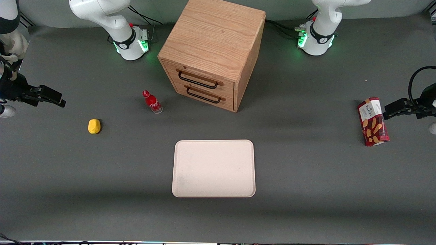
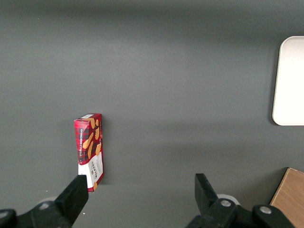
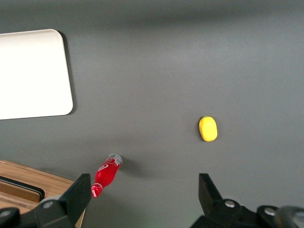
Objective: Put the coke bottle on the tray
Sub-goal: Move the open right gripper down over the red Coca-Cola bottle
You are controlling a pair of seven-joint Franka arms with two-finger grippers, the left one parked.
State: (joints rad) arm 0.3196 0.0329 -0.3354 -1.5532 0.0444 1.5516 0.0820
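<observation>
The little shiny red bottle (image 1: 152, 101) stands on the gray table, at about ten o'clock from the flat pale tray (image 1: 213, 168), while the gripper (image 1: 56, 98) hangs spread wide and empty, its arm cut off.

Coke bottle (image 1: 152, 101): small, red, red cap, white script logo, clear base. Stands on tabletop, appears upright, in front of wooden drawer cabinet (image 1: 211, 51), toward working arm's end. Untouched.

Tray (image 1: 214, 168): flat, pale beige-pink rectangle, rounded corners, low rim, nothing on it. Lies nearer front camera than bottle, well apart from it.

Gripper (image 3: 142, 197): fingers spread wide, holding nothing, high above tabletop near bottle.
</observation>
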